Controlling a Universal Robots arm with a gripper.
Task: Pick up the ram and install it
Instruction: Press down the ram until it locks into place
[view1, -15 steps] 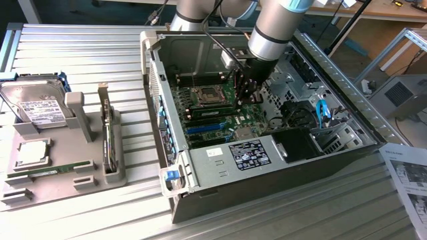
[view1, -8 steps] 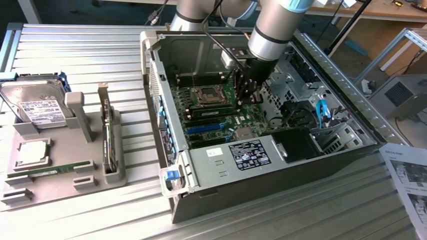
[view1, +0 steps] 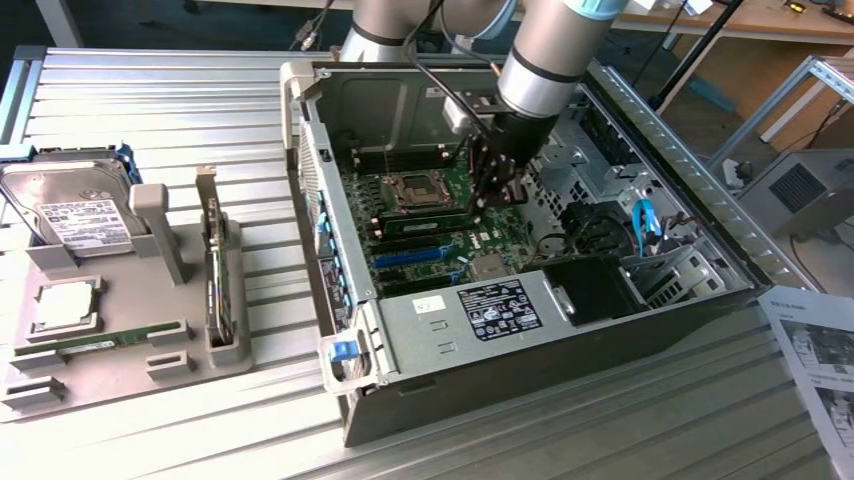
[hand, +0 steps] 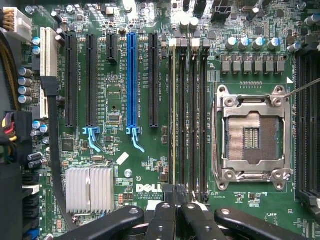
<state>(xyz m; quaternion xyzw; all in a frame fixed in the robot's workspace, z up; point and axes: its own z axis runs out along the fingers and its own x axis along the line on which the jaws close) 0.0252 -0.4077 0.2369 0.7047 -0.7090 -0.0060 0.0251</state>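
Exterior view, centre of frame: the arm reaches into the open computer case (view1: 400, 400) on the tabletop (view1: 160, 110), its gripper (view1: 497, 190) low over the motherboard (view1: 441, 235) beside the empty processor socket (view1: 416, 188). In the wrist view the jaws stand closed together at the end of the memory slots (hand: 197, 110), where the ram (hand: 173, 115) sits edge-on in a slot. At lower left of the exterior view, a twin green stick (view1: 100, 342) lies on the grey holder (view1: 187, 345).
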